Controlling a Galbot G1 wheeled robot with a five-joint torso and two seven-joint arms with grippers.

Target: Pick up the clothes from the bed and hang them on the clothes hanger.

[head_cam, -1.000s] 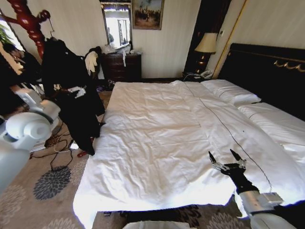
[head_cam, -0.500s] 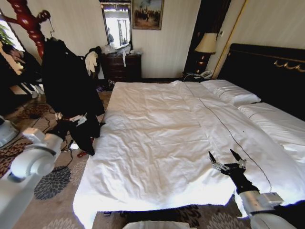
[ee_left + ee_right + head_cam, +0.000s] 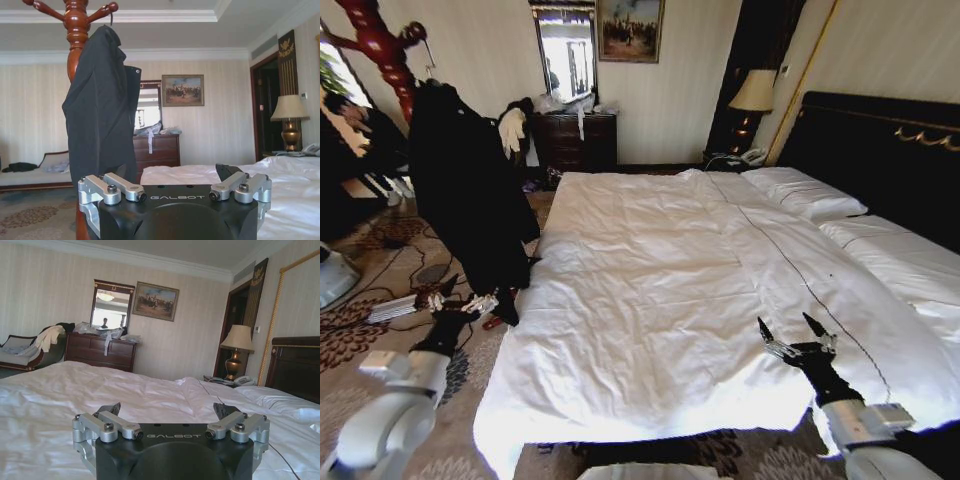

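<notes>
Jacket is hanging off the coat stand at 10 o'clock, clear of the bed; left tool is hovering spread and empty below it, right tool idling spread over the sheets at 5 o'clock.

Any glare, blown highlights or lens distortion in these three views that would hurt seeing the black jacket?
Head view: wide-angle bending at the edges; the mirror is blown out; the jacket reads as a flat dark mass, the white bed bright near the foot. Left wrist view: jacket dark against the pale wall, folds faint. Right wrist view: even light, the lamp glows mildly.
</notes>
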